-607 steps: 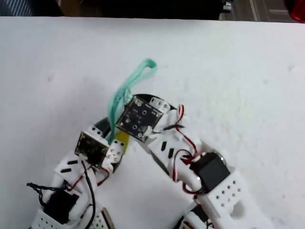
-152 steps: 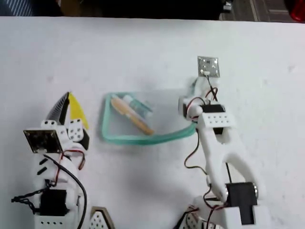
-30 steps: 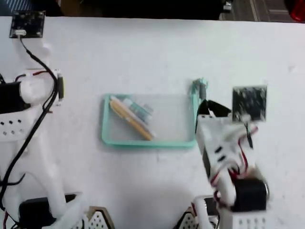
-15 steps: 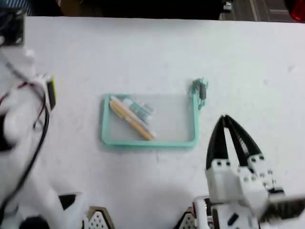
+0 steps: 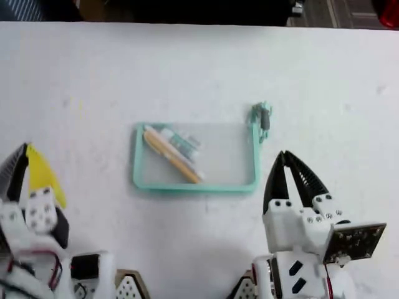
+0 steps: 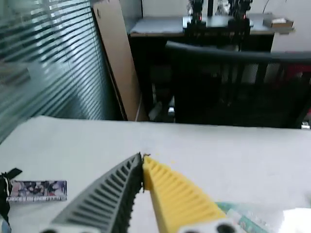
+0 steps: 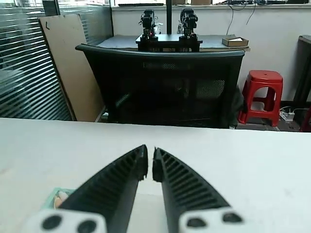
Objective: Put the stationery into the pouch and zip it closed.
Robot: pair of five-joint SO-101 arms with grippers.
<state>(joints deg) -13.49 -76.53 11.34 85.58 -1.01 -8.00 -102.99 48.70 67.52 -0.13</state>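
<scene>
The pouch (image 5: pixel 227 161), clear with teal edging, lies flat in the middle of the table (image 5: pixel 199 62). The stationery (image 5: pixel 173 149) is inside it at its left end: a long orange stick lying aslant, with a white and teal piece touching its far side. The zip pull (image 5: pixel 262 116) lies just off the pouch's far right corner. Whether the zip is fully drawn I cannot tell.

The right gripper (image 5: pixel 284 154) sits near the pouch's near right corner without touching it. Its black fingers are drawn together, with only a sliver between the tips, and hold nothing. The left gripper (image 5: pixel 25 147) is well apart from the pouch at the near left. Its black and yellow fingers meet at the tips, and it is empty too.

A dark chair (image 7: pixel 163 82) stands beyond the table's far edge.
</scene>
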